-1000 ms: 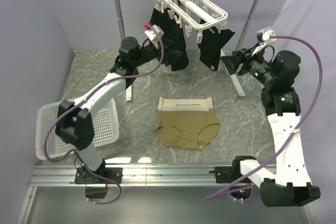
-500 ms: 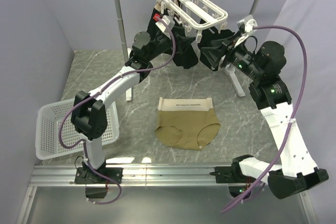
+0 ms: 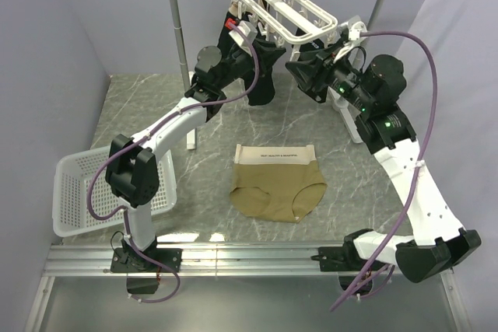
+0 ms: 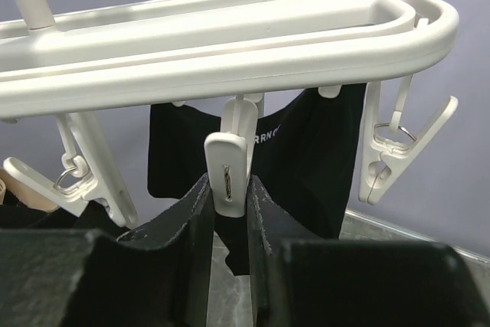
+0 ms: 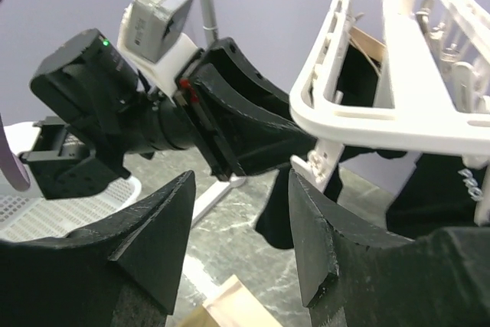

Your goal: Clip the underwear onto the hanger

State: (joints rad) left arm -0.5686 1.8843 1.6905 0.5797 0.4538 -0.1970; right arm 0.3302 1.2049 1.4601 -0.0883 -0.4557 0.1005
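The tan underwear lies flat on the table, waistband towards the back; its corner shows at the bottom of the right wrist view. The white hanger hangs from the rack's top bar. Under the hanger's near rail, my left gripper is shut on a dangling white clip, one finger on each side. It sits under the frame's left part. My right gripper stands open and holds nothing. It is just right of the left one and faces it and the hanger.
Black garments hang clipped on the hanger behind the grasped clip. Other free clips dangle along the rail. The grey-white pole rack stands at the back, its foot at right. A white basket sits at the left table edge.
My left gripper rose to the hanger and closed on the clip. My right arm swung left and up, coming close beside the left gripper. The underwear has not moved.
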